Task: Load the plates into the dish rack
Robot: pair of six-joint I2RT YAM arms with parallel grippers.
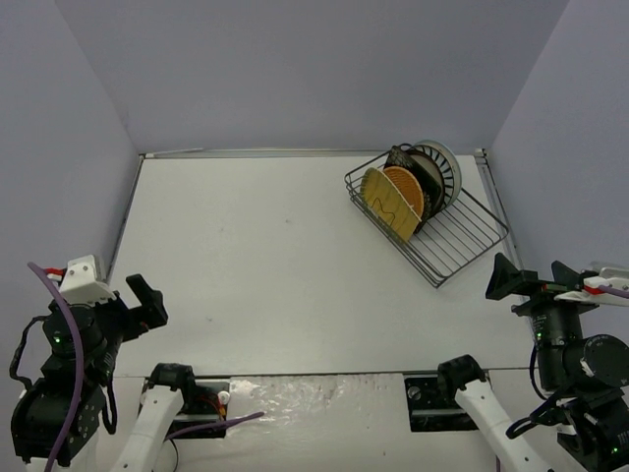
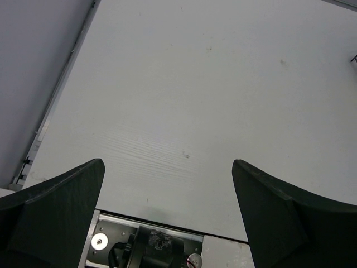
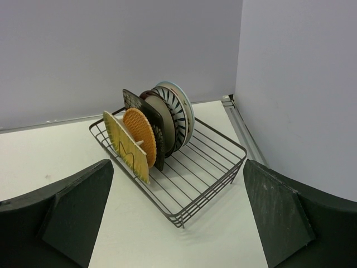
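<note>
My left pincer (image 2: 167, 164) and right pincer (image 3: 177, 164) stand wide, empty; plates (image 3: 139, 137) in the dish rack (image 3: 215, 162) look stiff, brittle, best rim-gripped.

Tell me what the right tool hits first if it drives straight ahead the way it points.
Likely the back wall: the right tool, open, aims level over the dish rack, the yellow plate just left. Depth is unclear.
</note>
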